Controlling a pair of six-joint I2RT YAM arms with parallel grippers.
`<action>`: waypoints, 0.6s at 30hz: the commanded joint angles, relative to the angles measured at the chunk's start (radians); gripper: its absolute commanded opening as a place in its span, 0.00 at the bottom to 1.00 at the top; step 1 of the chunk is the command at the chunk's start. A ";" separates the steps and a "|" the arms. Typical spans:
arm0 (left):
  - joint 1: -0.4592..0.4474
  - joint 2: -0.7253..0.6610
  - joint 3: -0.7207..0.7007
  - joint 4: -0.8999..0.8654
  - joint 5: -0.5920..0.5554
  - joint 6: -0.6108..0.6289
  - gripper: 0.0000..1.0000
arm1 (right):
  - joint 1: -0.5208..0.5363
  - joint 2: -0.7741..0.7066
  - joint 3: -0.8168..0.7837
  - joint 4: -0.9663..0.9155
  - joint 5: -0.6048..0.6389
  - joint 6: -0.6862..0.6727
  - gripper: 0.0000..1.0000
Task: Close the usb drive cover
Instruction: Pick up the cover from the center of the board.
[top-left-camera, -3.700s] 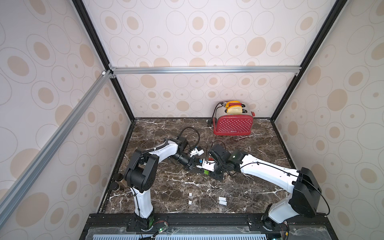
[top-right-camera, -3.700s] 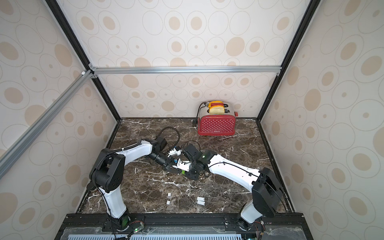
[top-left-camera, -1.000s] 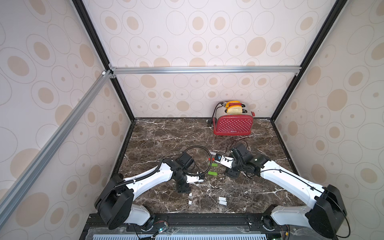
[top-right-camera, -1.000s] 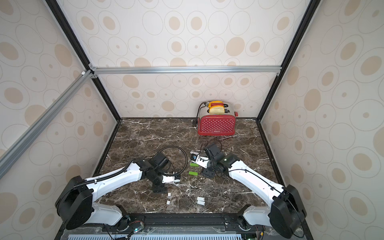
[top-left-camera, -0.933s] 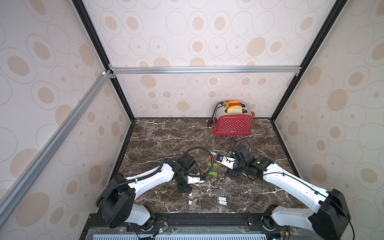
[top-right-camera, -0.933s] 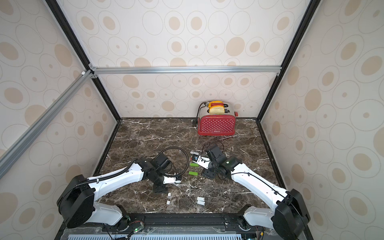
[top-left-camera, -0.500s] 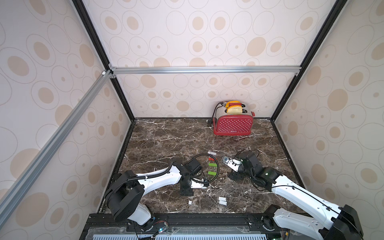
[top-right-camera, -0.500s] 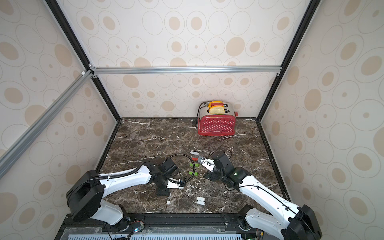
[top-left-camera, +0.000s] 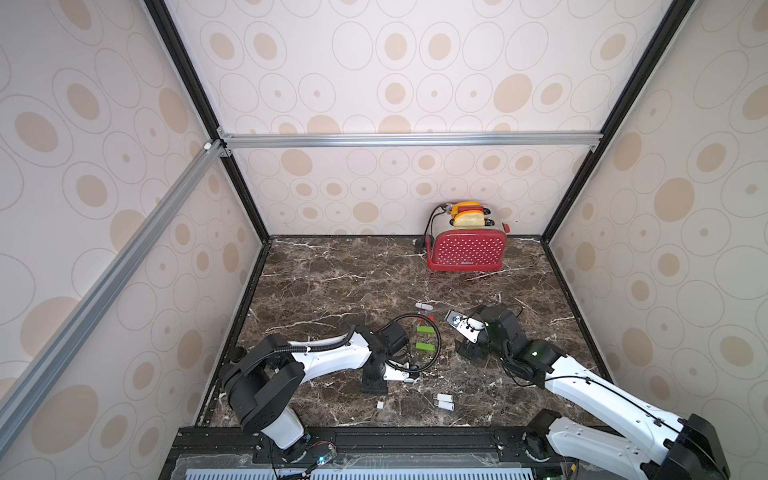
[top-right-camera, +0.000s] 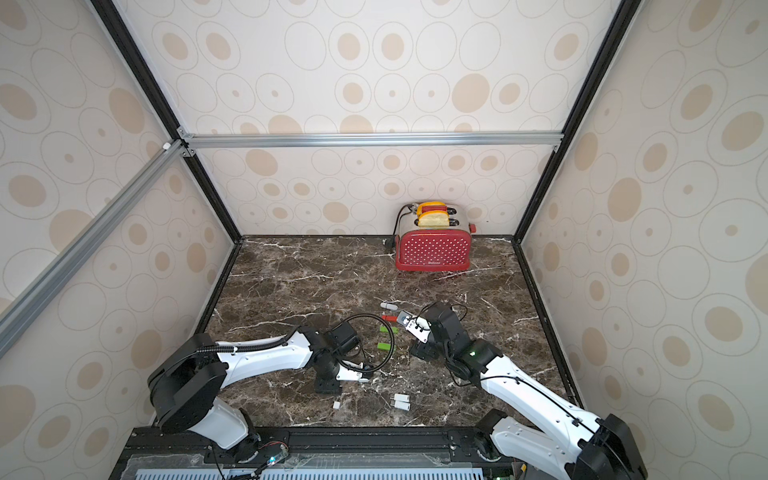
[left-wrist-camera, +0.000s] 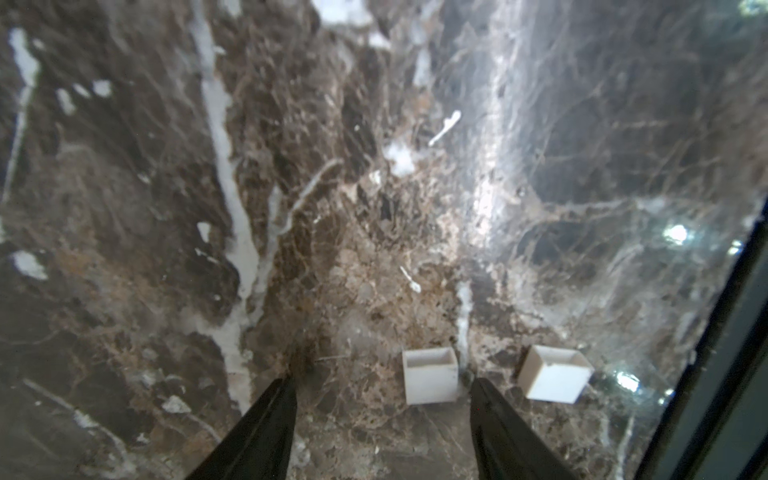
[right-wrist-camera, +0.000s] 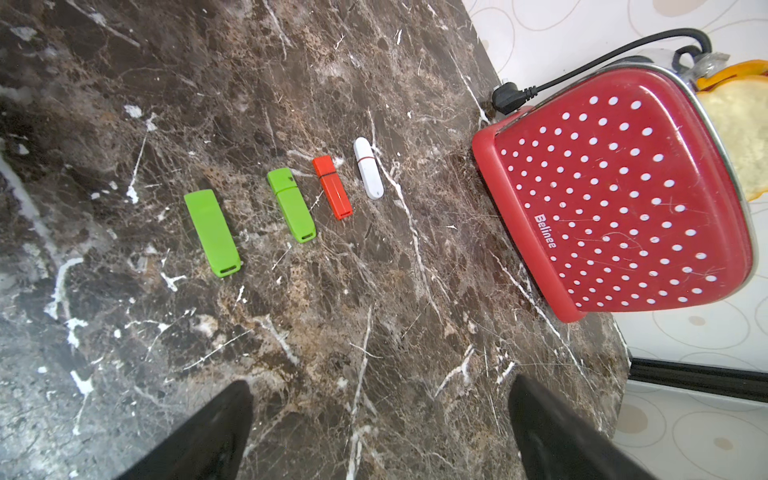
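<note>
Your left gripper (left-wrist-camera: 382, 380) and right gripper (right-wrist-camera: 380, 384) are spread, empty. That white cap (left-wrist-camera: 430, 376) looks light, slick; pinch its flat sides.

The toaster (top-left-camera: 467, 249) stands upper right on the desk (top-left-camera: 332, 291), against the back wall. Four usb drives (top-left-camera: 424, 329) lie in a column mid-frame, small loose parts (top-left-camera: 444, 400) below them near the front edge.

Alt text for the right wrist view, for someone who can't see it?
Four USB drives lie in a row on dark marble: a green drive, a second green drive, a red drive and a white drive, with a red polka-dot toaster past the white one. The right gripper is open and empty.
</note>
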 joint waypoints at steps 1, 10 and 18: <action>-0.010 0.014 -0.012 0.014 0.000 -0.010 0.67 | -0.002 -0.005 -0.006 0.011 0.006 0.005 1.00; -0.010 0.031 -0.019 0.040 -0.037 0.008 0.60 | -0.001 -0.006 -0.006 0.018 0.003 0.001 1.00; -0.006 0.016 -0.053 0.087 -0.061 0.062 0.52 | -0.001 -0.024 -0.009 0.020 -0.003 -0.007 1.00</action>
